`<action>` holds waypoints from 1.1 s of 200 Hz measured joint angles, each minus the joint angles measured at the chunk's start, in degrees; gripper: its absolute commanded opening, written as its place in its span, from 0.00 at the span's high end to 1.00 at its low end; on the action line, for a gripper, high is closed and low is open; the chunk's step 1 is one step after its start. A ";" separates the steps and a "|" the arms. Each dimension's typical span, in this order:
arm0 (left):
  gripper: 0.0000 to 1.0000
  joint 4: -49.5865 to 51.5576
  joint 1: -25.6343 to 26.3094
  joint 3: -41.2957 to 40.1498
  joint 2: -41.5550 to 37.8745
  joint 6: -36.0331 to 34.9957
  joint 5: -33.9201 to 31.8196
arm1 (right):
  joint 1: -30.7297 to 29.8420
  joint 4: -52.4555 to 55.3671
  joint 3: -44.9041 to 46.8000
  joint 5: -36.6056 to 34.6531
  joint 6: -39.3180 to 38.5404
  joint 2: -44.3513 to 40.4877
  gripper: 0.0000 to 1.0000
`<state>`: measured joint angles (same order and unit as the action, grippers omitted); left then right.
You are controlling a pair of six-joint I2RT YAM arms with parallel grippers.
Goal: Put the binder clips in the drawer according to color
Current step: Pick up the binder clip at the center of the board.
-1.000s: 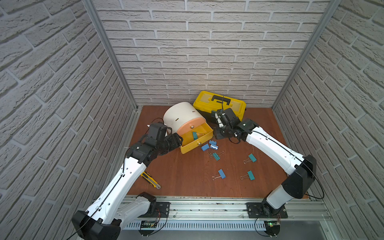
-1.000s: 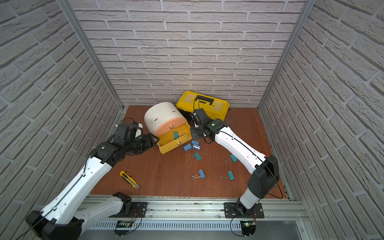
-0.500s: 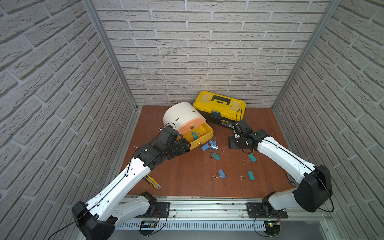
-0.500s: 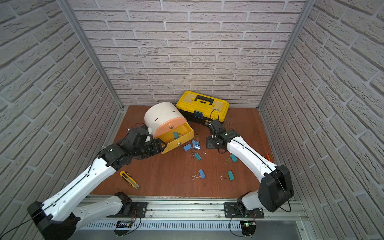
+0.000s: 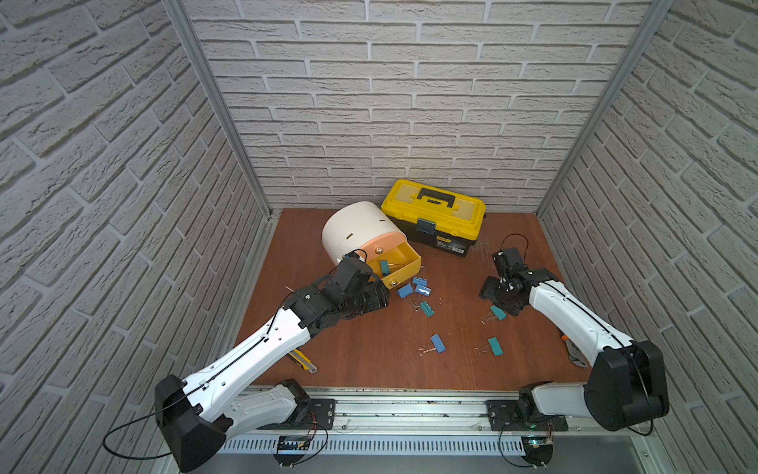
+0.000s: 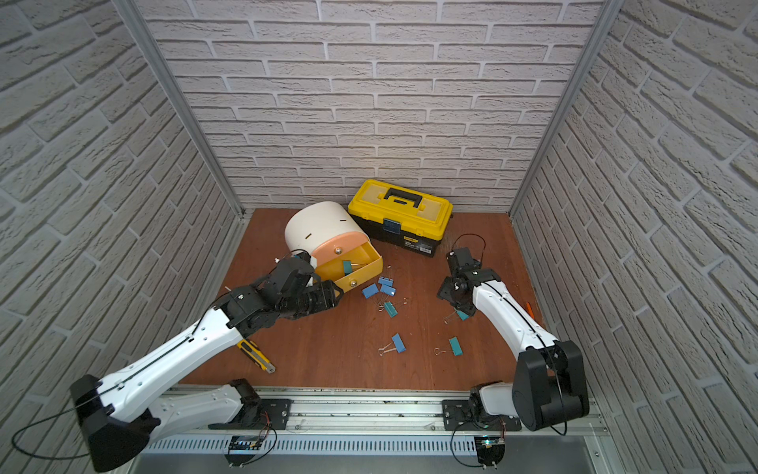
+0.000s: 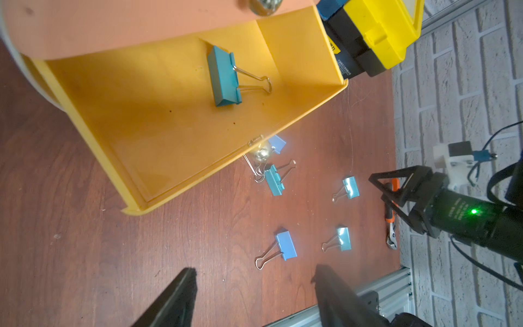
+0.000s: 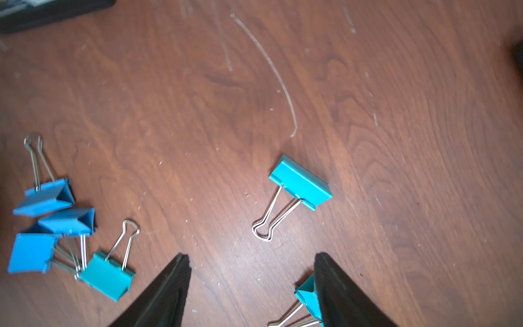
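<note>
Right gripper (image 8: 252, 257) hangs low over the table, jaws apart, nothing clamped. It is likely lining up on the teal clip (image 8: 300, 184) lying flat just ahead of its fingertips, with the wire loops pointing back at the gripper. A second teal clip (image 8: 307, 294) sits at the inner edge of one finger, half hidden; cannot tell if it touches. Farther off to one side is a knot of blue clips (image 8: 48, 203) plus a third teal clip (image 8: 106, 279). Their handles are tangled, so they probably need pulling apart before sorting. Left gripper (image 7: 254, 269) is also apart and empty, still moving near the front of the yellow drawer (image 7: 141, 113), probably staying clear of the drop path. A lone blue clip (image 7: 285, 245) lies on bare table just ahead of its fingers. The drawer is pulled out of the white cabinet (image 5: 357, 230) and holds one stored teal clip (image 7: 225, 77), so teal seems to go there. The peach drawer (image 5: 393, 242) above it is shut, so blue has no open place yet. The toolbox (image 5: 434, 213) stands close behind the cabinet, not in the way. The utility knife (image 5: 303, 362) lies back under the left arm, out of play.
</note>
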<state>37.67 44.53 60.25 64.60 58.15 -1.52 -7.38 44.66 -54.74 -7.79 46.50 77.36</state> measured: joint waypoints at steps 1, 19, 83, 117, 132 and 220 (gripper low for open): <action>0.29 -0.07 0.02 0.00 0.09 -0.04 0.04 | 0.13 0.02 0.07 -0.02 0.26 0.00 0.26; 0.29 -0.90 0.79 0.26 2.40 -1.14 0.39 | 1.77 0.11 1.05 -0.04 2.91 0.00 0.25; 0.29 -3.58 1.73 3.48 7.65 -4.15 1.64 | 6.58 1.05 2.93 -0.09 11.28 1.86 0.23; 0.29 -4.09 1.75 4.22 8.70 -4.61 2.03 | 7.06 1.22 2.93 -0.02 14.97 4.31 0.23; 0.29 -4.37 1.75 4.28 8.98 -4.63 2.16 | 7.23 1.27 2.93 -0.04 16.46 5.35 0.23; 0.29 -4.70 1.75 6.71 11.13 -6.08 2.45 | 8.15 2.36 0.44 1.22 21.11 12.13 0.23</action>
<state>32.97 46.28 66.96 75.72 52.07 0.93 0.78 47.03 -54.30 -6.57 67.61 89.49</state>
